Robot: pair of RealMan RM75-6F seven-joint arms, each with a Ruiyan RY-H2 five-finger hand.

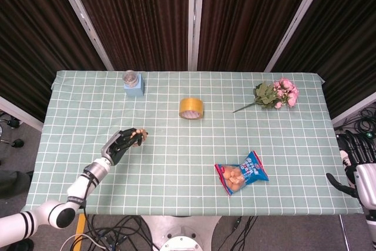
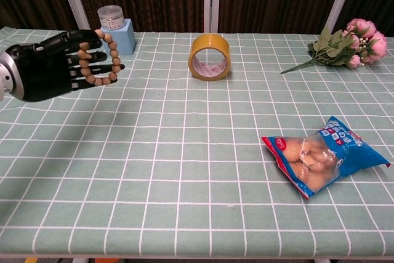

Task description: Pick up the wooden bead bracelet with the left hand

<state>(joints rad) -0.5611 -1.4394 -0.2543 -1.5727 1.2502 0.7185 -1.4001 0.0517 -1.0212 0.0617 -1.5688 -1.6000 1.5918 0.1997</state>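
Holding the bracelet (image 2: 103, 57) clear of the tablecloth (image 2: 184, 170): left hand (image 2: 52, 64) raised over the near-left part of the table, black fingers (image 2: 86, 45) threaded through the bead loop, beads draped across them. Shadow on the cloth below suggests the loop hangs free. From the head view, same hand (image 1: 121, 144) with beads (image 1: 138, 134) at the fingertips.

Right hand (image 1: 356, 156) off the table's right edge, fingers apart, holding nothing.

Handling, as a guess: light, round wooden beads on a cord, probably elastic. Loop is limp, beads hard and smooth, so it could roll or slide off straightened fingers. Safest hold is hooked through the ring with fingers curled, not a pinch on one bead.

Elsewhere: tape roll (image 2: 209, 57), snack bag (image 2: 321, 157), pink flowers (image 2: 351, 42), jar on blue block (image 2: 115, 29).
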